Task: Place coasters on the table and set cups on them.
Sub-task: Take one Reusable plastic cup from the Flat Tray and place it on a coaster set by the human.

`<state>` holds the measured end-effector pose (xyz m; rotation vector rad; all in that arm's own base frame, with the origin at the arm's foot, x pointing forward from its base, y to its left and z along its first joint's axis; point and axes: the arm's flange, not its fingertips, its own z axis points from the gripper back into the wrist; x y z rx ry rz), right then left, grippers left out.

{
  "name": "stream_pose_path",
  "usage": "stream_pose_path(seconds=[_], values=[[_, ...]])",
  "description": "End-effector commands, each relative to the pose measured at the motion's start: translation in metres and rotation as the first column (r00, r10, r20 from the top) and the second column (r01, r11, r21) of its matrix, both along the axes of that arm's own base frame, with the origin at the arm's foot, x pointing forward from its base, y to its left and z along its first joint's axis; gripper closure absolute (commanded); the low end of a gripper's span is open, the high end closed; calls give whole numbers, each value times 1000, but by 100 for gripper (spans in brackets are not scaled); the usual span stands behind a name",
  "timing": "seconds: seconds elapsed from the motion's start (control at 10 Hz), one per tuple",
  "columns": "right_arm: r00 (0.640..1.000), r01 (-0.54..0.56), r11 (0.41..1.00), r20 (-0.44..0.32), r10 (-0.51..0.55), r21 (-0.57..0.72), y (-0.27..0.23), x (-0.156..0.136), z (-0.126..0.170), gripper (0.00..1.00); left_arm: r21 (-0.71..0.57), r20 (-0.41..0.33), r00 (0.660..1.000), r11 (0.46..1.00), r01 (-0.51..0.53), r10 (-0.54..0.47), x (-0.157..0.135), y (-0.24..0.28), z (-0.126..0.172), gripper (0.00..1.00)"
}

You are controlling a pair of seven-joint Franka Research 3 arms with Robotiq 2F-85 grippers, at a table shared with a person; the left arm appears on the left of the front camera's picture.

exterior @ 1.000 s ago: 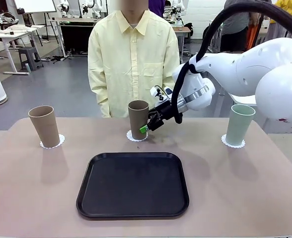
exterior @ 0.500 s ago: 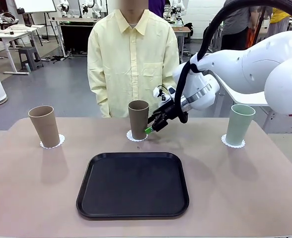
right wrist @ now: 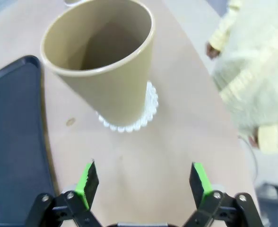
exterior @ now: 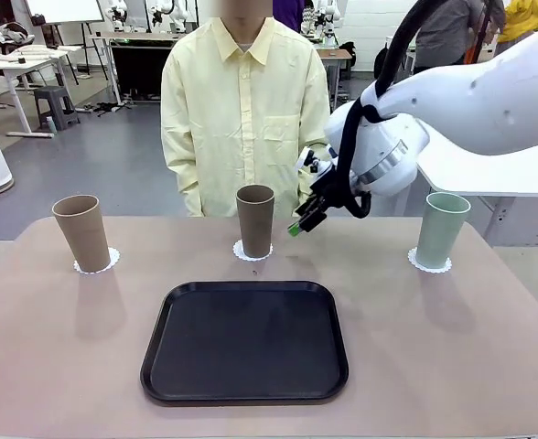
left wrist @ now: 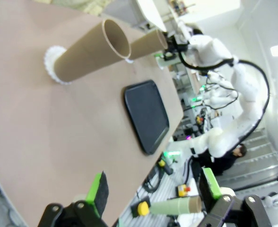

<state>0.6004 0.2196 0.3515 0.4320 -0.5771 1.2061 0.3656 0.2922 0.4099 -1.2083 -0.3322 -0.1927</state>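
While three cups stand upright across the table (exterior: 59, 366), each on one of three coasters — tan cup (exterior: 82, 233), brown cup (exterior: 255, 220), mint cup (exterior: 441, 229) — the right gripper (exterior: 304, 218) hovers wide, empty, beside the brown one. One black tray (exterior: 244, 340) lies nearer. Left gripper (left wrist: 153, 191) gapes, empty.

Three cups stand along the far edge of the desk (exterior: 59, 366), each on its own coaster: one (exterior: 82, 233) near the far left corner, one (exterior: 255, 220) at the middle, one (exterior: 441, 230) near the far right corner. A tray (exterior: 245, 341) lies mid-desk, in front of the middle cup. A person (exterior: 243, 114) stands behind the far edge.
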Motion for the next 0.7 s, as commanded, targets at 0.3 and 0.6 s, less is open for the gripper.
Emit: stream_pose_path(seconds=[0.3, 0.6], values=[[961, 234, 877, -34, -274, -420, -10, -105, 92, 0, -2, -2, 1000, 1000, -5, 5, -1, 1, 3, 0], [861, 461, 776, 3, -509, -430, 4, -152, 127, 0, -2, -2, 1000, 1000, -5, 5, -1, 1, 3, 0]])
